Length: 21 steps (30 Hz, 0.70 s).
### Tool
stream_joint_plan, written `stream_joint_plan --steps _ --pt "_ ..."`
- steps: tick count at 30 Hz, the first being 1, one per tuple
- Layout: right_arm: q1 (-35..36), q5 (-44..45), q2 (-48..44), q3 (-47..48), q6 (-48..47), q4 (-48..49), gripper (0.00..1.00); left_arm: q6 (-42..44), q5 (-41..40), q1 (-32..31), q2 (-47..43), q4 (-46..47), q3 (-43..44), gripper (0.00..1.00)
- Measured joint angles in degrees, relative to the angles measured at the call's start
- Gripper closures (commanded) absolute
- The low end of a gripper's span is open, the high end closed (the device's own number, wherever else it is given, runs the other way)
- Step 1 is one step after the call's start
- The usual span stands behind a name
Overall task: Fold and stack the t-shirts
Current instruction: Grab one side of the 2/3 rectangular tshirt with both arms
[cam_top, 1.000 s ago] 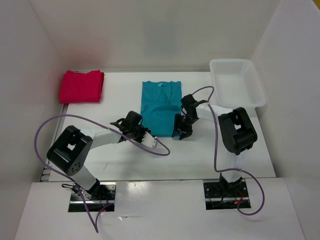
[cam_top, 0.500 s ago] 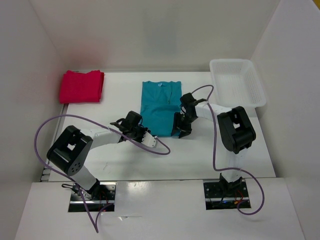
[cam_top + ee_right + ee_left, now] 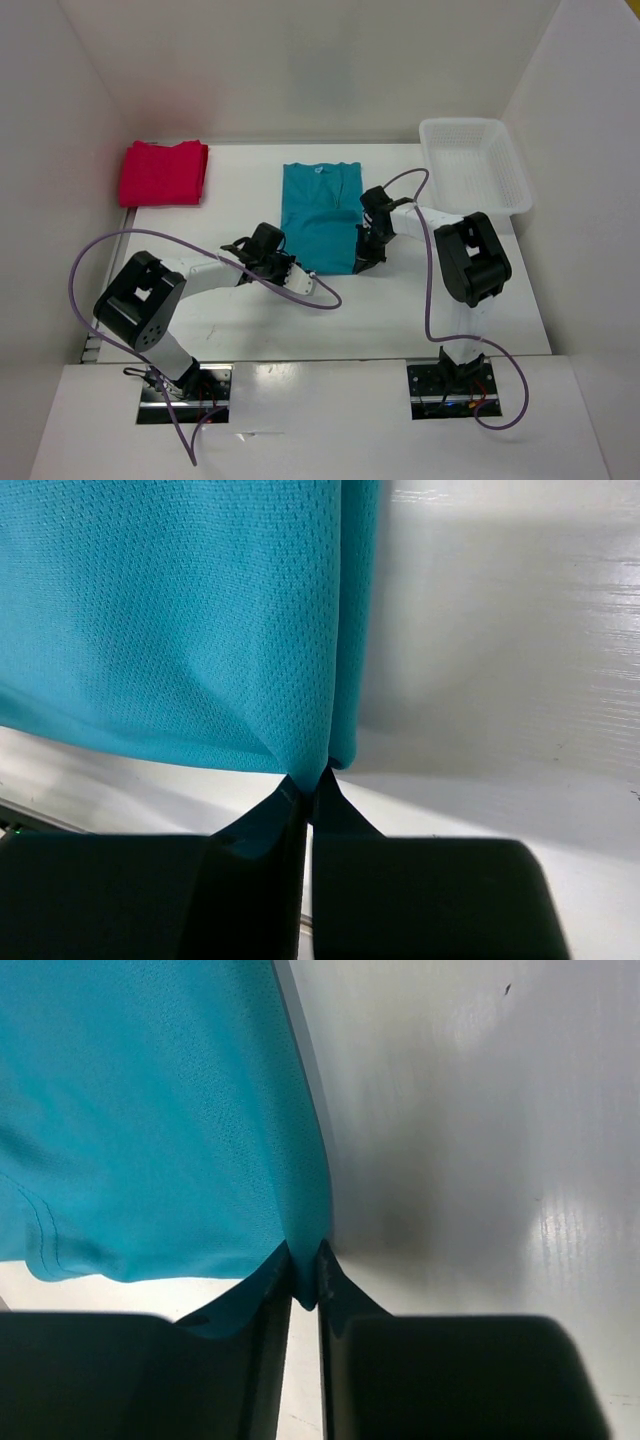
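Teal shirt [image 3: 318, 215] lies flat in the middle of the table [image 3: 400, 310]. Its sides are already folded in to make a long panel, with the collar toward the far edge and the hem toward the near edge. The left fingers [image 3: 288, 268] are pinched narrow on the near-left hem corner; the left wrist view shows cloth caught between the finger tips [image 3: 270, 1300]. The right fingers [image 3: 362, 262] are clamped tight on the near-right corner, with fabric bunching into their tips [image 3: 285, 815].

The step in hand looks like the crosswise fold, hem up to collar. Both holds sit at the very tip of the corners, so a slow lift is wise. The two arms should rise together and level, keeping the hem taut between them. They should then carry it toward the far edge and lay it square on the collar line without dragging the lower layer. A folded red shirt [image 3: 163, 172] waits at the far-left corner, the likely stacking spot. A white basket [image 3: 517, 180] sits at the far-right corner, well apart.
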Motion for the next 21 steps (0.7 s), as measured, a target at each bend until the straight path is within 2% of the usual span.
stream_joint_plan --steps 6,14,21 --pt "0.0 -0.1 0.0 0.0 -0.7 0.0 1.0 -1.9 0.5 0.0 -0.2 -1.0 0.2 0.95" --pt "0.8 -0.3 -2.2 -2.0 -1.9 -1.2 1.0 -9.9 1.3 -0.7 -3.6 -9.0 2.3 0.96" --pt "6.5 -0.3 -10.0 -7.0 -1.4 -6.3 1.0 -18.1 1.6 -3.3 -9.4 -18.1 2.5 0.96"
